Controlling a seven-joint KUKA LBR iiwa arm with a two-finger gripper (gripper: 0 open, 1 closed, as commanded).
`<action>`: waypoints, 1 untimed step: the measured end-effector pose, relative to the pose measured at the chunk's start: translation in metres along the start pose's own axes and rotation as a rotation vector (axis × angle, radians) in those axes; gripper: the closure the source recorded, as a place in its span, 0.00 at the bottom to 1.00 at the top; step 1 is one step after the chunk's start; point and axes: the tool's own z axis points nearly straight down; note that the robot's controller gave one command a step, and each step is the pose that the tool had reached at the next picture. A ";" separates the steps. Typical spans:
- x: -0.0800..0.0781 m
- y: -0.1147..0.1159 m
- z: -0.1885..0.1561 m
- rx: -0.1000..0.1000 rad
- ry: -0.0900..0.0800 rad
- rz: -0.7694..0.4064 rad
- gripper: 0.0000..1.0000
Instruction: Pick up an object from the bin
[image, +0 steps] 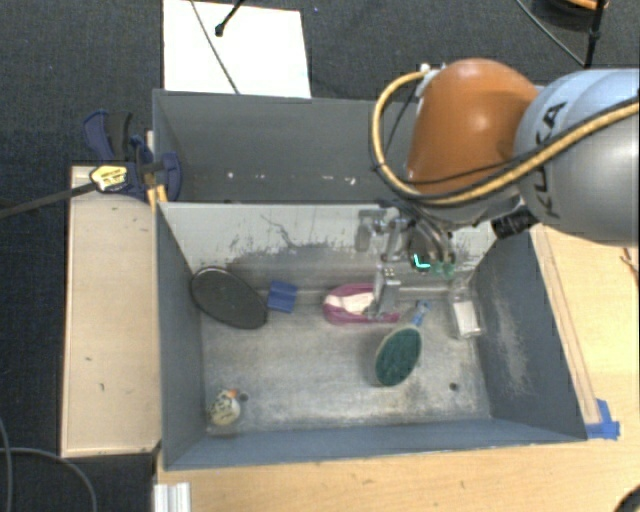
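Seen low in bin (300, 375), right of middle, with gripper (424, 310) spread apart beside pink-purple thing (348, 303), over handle of green oval brush (398, 358); likely to close off-centre, knocking brush aside, coming up bare.

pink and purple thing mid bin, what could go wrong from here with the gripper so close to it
1. The gripper is at the right end of the pink and purple thing, not over its middle, so a grab there might slip or tip it.
2. The green oval brush lies close by, its blue handle toward the gripper; it could be nudged or caught too.
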 end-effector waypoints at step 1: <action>0.012 0.133 0.163 0.001 0.002 -0.172 0.00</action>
